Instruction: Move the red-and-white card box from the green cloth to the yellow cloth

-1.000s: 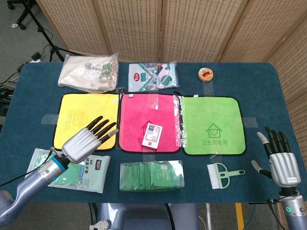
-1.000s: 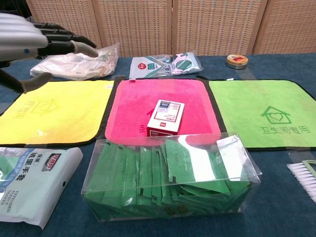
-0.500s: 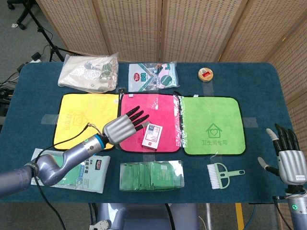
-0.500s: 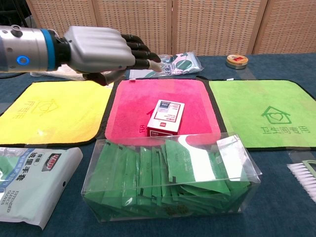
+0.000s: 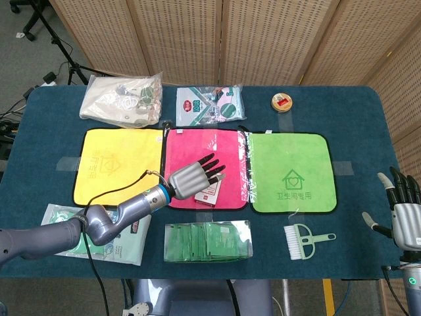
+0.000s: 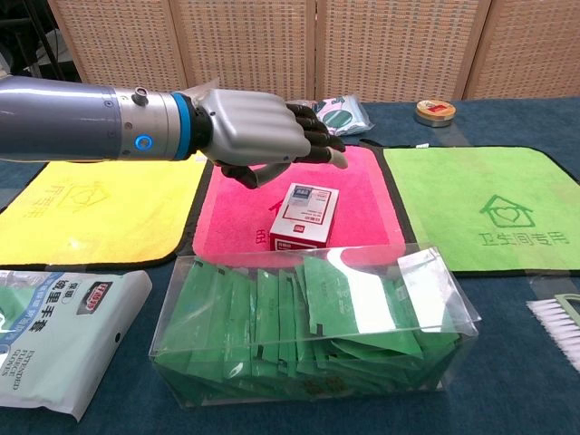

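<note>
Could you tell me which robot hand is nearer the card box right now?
Left. The left robot hand hovers just above the card box on the pink cloth; the right robot hand is at the table's far right edge.

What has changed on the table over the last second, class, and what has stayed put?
The left hand swept from over the yellow cloth rightward to hover above the card box, fingers spread, holding nothing. The right hand drew back toward the edge. The box remains on the pink cloth; nothing else shifted.
</note>
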